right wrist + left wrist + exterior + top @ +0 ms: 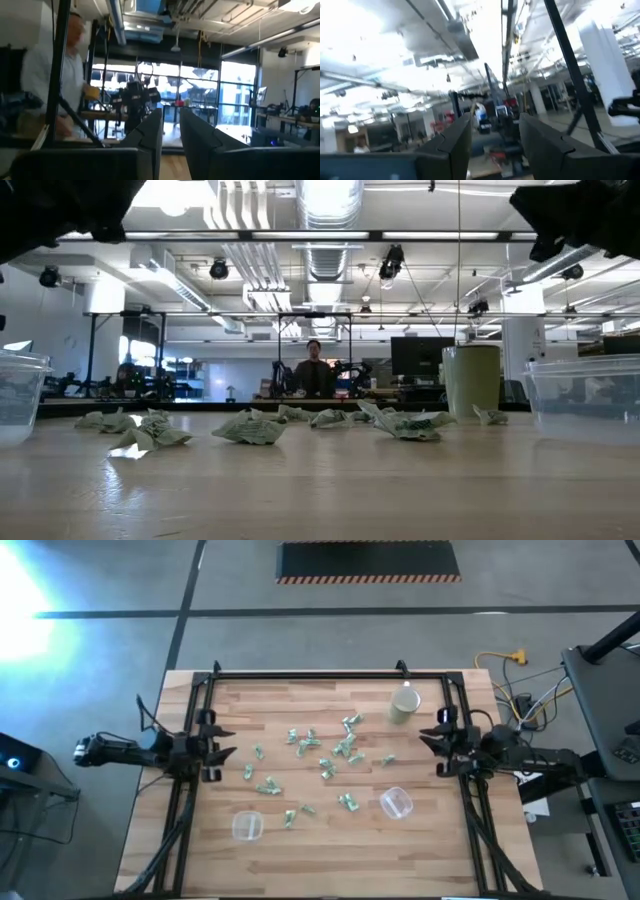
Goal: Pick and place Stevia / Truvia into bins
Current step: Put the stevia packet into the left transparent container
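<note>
- The left gripper (222, 751) hangs at the table's (330, 865) left edge, jaws apart and empty; the right gripper (432, 743) waits at the right edge, jaws apart by a narrower gap, also empty.
- Nearest the front stand the two bins: the left bin (247, 826) and the right bin (396, 803), both seemingly empty.
- Farther back, the sachets (326, 752) lie scattered mid-table.
- Farthest sits a cup (404, 705).
- Judging by this, nothing is binned; all the sorting remains.
</note>
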{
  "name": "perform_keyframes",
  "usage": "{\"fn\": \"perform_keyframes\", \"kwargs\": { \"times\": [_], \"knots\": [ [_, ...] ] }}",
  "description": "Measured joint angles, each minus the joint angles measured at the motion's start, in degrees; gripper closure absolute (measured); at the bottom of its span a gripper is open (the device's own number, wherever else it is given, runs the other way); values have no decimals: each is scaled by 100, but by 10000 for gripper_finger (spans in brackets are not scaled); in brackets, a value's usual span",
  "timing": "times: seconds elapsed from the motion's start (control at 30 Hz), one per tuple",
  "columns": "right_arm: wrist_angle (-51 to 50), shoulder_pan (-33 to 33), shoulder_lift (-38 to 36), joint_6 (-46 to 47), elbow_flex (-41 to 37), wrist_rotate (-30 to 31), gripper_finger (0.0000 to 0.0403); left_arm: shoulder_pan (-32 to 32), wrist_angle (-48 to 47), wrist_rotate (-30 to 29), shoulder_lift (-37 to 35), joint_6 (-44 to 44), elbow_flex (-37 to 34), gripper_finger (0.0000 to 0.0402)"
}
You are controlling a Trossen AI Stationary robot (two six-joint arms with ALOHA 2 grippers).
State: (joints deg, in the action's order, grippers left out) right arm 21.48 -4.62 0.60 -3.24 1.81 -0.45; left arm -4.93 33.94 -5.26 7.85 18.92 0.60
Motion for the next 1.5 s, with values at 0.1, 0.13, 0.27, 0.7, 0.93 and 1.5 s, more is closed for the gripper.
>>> {"fn": "perform_keyframes", "kwargs": {
  "times": [0.1,0.13,0.27,0.7,0.93,1.5],
  "knots": [
    [28,0,0,15,183,0,346,0,488,0,166,143,2,253],
    [24,0,15,23,247,0,346,0,674,0,233,149,2,253],
    [28,0,168,23,498,-4,346,0,1332,0,572,312,2,253],
    [467,0,1485,-800,1075,-4,346,11,2743,-114,2312,647,362,253],
    [659,0,2696,-1115,1400,0,346,22,2876,-282,3501,1035,1040,253],
    [-1459,0,3889,-259,2425,4,346,84,1247,-2031,5401,828,2032,253]
  ]
}}
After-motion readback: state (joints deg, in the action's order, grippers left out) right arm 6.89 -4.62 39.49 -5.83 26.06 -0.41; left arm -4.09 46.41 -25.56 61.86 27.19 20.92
